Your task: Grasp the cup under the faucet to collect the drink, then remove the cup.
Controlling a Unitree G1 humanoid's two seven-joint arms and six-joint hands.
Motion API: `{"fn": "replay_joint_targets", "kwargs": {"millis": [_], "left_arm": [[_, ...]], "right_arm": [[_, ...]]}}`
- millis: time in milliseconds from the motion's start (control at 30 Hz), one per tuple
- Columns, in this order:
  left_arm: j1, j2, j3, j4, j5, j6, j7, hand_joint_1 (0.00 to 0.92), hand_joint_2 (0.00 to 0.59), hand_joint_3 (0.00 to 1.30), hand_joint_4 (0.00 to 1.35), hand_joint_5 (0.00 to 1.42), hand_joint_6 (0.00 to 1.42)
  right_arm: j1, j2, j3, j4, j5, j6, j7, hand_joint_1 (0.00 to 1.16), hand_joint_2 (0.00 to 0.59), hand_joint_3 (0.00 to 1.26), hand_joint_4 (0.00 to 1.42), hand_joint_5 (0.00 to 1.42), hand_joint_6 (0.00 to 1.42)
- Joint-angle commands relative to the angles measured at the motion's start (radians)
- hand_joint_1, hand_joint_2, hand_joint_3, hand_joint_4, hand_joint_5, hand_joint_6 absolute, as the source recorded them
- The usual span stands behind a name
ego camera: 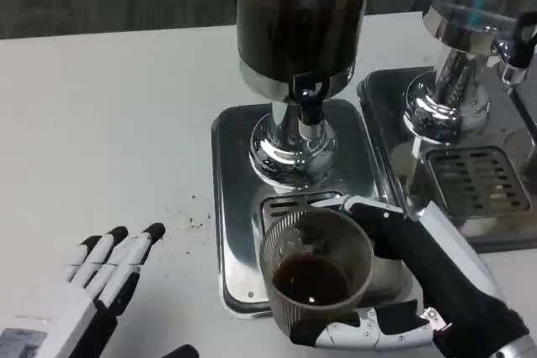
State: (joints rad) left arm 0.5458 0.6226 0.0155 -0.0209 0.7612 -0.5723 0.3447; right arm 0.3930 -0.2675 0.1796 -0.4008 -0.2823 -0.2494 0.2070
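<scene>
One cup (pixel 315 278), translucent and ribbed, sits at about 6 o'clock from the faucet (pixel 309 106) of the dark drink dispenser (pixel 298 23), over the grille of the steel drip tray (pixel 231 207). It holds a shallow pool of dark liquid, which suggests that collection has begun or finished; no stream is visible. The right hand (pixel 403 291) wraps the cup from its 3 o'clock side: one finger curves behind the far wall and another runs under the near rim, so the hand is clamped on the cup, presumably to steady it below the spout and to carry it clear. The left hand (pixel 92 278) hovers over the white table (pixel 109 123) at about 9 o'clock from the cup, well apart from it, fingers spread and holding nothing; it appears to wait. A second dispenser (pixel 470 39) with its own tray (pixel 478 178) stands at 2 o'clock, just beside the first. Small dark specks (pixel 195 220) mark the table near the tray's left edge.
</scene>
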Motion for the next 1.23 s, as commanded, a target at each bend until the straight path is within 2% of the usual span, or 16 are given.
{"fn": "replay_joint_targets", "kwargs": {"millis": [33, 633, 1067, 1233], "left_arm": [[0.012, -0.002, -0.007, -0.013, 0.006, 0.005, -0.015, 0.000, 0.141, 0.00, 0.00, 0.00, 0.00], [-0.021, 0.005, -0.020, 0.011, -0.006, -0.020, -0.022, 0.000, 0.146, 0.00, 0.00, 0.00, 0.00], [-0.056, 0.018, -0.031, 0.042, -0.019, -0.054, -0.031, 0.000, 0.149, 0.00, 0.00, 0.00, 0.00], [-0.054, 0.013, -0.029, 0.039, -0.022, -0.051, -0.038, 0.000, 0.151, 0.00, 0.00, 0.00, 0.00]], "right_arm": [[0.001, 0.013, -0.004, -0.032, 0.014, -0.019, -0.019, 1.09, 0.137, 0.57, 0.66, 0.72, 0.94], [0.030, 0.033, -0.008, -0.044, -0.007, -0.019, -0.033, 1.09, 0.137, 0.57, 0.66, 0.72, 0.94], [0.065, 0.068, 0.012, -0.055, -0.045, -0.023, -0.071, 1.08, 0.130, 0.58, 0.66, 0.72, 0.94], [0.068, 0.069, 0.014, -0.054, -0.049, -0.027, -0.077, 1.08, 0.127, 0.58, 0.66, 0.72, 0.94]]}}
